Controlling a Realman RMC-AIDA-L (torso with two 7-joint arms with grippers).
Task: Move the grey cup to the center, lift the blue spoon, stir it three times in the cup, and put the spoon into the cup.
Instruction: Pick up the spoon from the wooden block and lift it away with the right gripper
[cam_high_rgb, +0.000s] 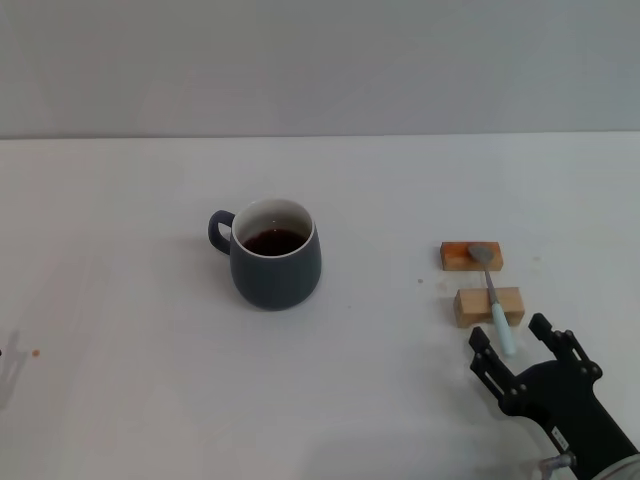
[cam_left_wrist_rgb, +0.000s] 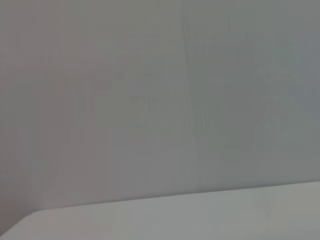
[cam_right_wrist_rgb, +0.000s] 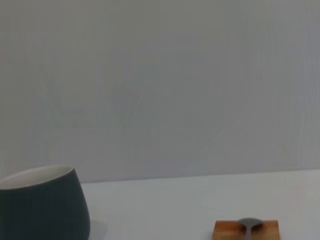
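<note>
Rounded slate-grey mug (cam_high_rgb: 275, 256) with white interior and dark brown liquid: standing upright near mid-table, loop handle pointing toward 10 o'clock. Judged already at or close to the centre; first step appears done, or needing little correction.

Small spoon with grey metal bowl and pale blue handle (cam_high_rgb: 492, 293): lying at about 3 o'clock from the mug, well apart from it. Resting across two small wooden blocks, bowl on the far, darker block (cam_high_rgb: 471, 256), neck over the near, paler block (cam_high_rgb: 489, 306), handle tip overhanging toward 6 o'clock. Not yet lifted.

Right gripper (cam_high_rgb: 510, 344): black fingers spread apart, one on each side of the handle tip, holding nothing. Contact with the handle not discernible. Judged poised for the pick.

Left gripper: not visible in any view; wrist camera facing only bare white table (cam_left_wrist_rgb: 200, 215) and wall.

Outstanding, by judgement: closing on the spoon, lifting, three stirs in the mug, release inside it.
</note>
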